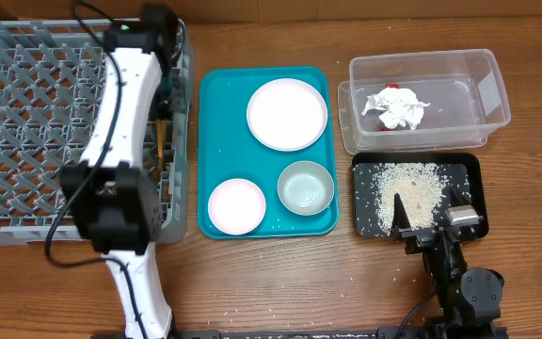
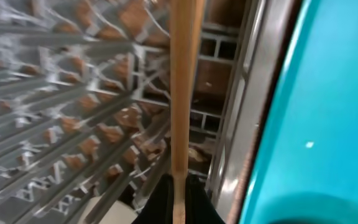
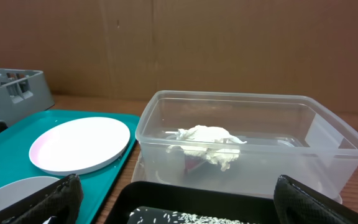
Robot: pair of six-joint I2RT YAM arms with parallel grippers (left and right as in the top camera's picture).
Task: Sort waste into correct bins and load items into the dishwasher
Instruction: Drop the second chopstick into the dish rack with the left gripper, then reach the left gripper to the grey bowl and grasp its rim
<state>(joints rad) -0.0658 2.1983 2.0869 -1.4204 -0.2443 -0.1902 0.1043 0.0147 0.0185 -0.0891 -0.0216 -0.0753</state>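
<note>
My left gripper [image 2: 180, 190] is shut on a wooden chopstick [image 2: 183, 87] and holds it over the right wall of the grey dish rack [image 1: 36, 104]; the chopstick also shows in the overhead view [image 1: 161, 143]. The pink plate [image 1: 287, 114], small pink bowl [image 1: 236, 205] and grey-green bowl [image 1: 306, 186] sit on the teal tray [image 1: 216, 122]. White tissue [image 1: 398, 105] with a red wrapper [image 3: 194, 163] lies in the clear tub [image 1: 483, 89]. Rice [image 1: 407, 188] lies in the black tray [image 1: 469, 168]. My right gripper [image 1: 431, 224] is open and empty at that tray's near edge. The white cup is partly in view at the bottom of the left wrist view.
A few rice grains are scattered on the wooden table in front of the teal tray [image 1: 243, 306]. The left arm [image 1: 125, 104] stretches across the rack's right side. A brown wall stands behind the table in the right wrist view [image 3: 229, 43].
</note>
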